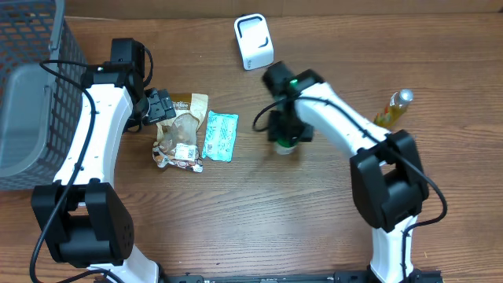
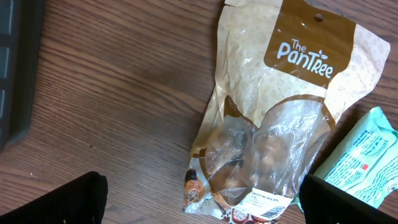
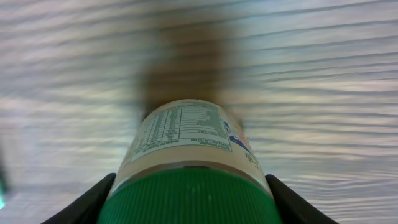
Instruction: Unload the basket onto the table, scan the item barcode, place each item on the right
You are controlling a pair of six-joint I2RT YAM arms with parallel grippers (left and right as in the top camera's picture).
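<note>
Overhead: left gripper [image 1: 163,108] hung wide open, empty, over snack pouch [image 1: 182,130]; green-capped bottle [image 1: 284,148] was held upright mid-table between right gripper [image 1: 284,140] fingers [image 3: 87,202]; right arm nearer.

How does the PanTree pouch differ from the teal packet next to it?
The PanTree pouch is tan and brown with a clear window showing its contents; the teal packet is opaque teal with printed text. The pouch is clearly the larger, the packet smaller. The pouch looks crumpled, the packet smoother. Both lie flat, side by side, on the wooden table.
</note>
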